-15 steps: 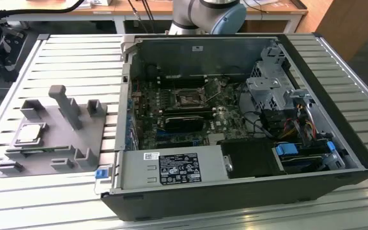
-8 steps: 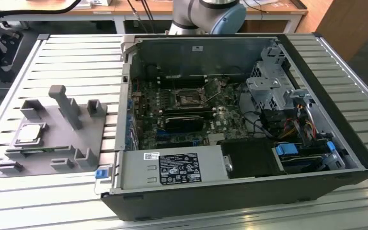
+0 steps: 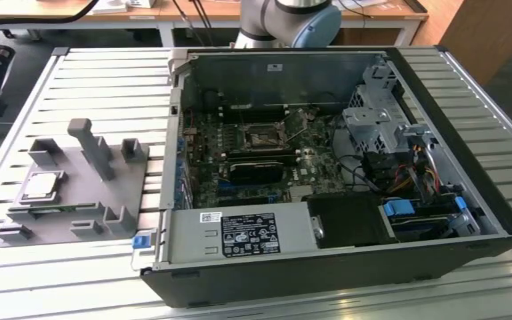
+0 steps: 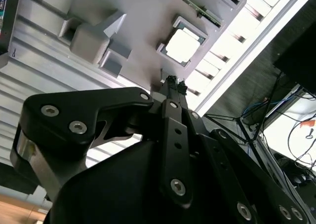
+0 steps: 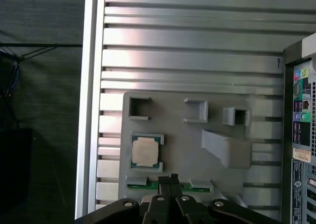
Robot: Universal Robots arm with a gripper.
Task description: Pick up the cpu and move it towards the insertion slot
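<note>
In the exterior view you can see the cpu point(image 3: 43, 185) lying flat in its pocket on the grey fixture point(image 3: 83, 197), which sits on the slatted bench point(image 3: 105, 73) at that view's left, well apart from the insertion slot point(image 3: 263, 138) on the board inside the open computer case point(image 3: 469, 193); the arm's base point(image 3: 290, 19) stands beyond the case. In the first wrist view your claw point(image 5: 169, 178) hangs above the fixture's edge, beside the chip rather than over it, its tips drawn together with nothing between them. In the second wrist view the same closed tips point down at the fixture, with the silvery chip lying bare near them. So judge the task as barely begun: nothing is grasped, the pick-up is not yet made, and the whole carry to the slot is left
</note>
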